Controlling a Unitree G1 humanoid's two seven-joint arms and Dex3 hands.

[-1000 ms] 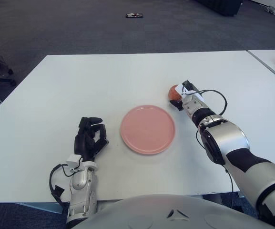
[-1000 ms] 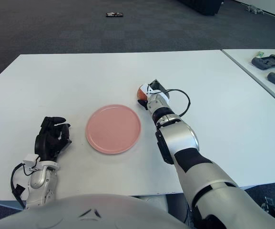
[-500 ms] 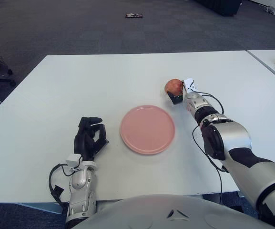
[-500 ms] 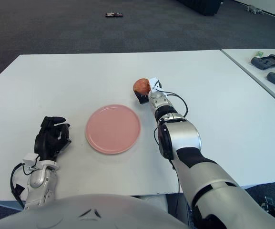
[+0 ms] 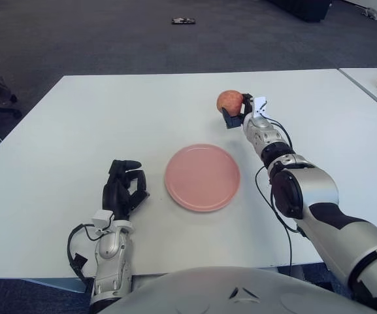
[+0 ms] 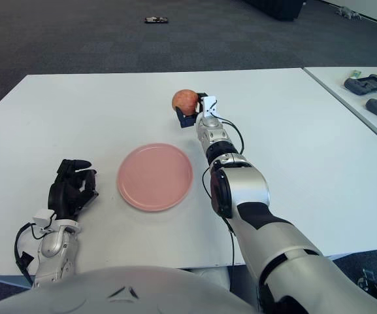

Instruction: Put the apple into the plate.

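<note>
Apple held up in the right hand, beyond the plate

The apple (image 5: 229, 101) was raised above the white table (image 5: 70, 131), behind the pink plate (image 5: 202, 177) and to its right, with the right hand (image 5: 237, 114) closed around its lower part. It looked firm, smooth and round, fairly light, so it may slip; a hold around its widest part seemed safest. No label or writing could be read. The left hand (image 5: 123, 190) showed left of the plate, fingers curled, holding nothing

Probably an office or lab: grey carpet tiles (image 5: 110, 39), white tables (image 5: 77, 131), controllers (image 6: 370, 85) nearby.
</note>
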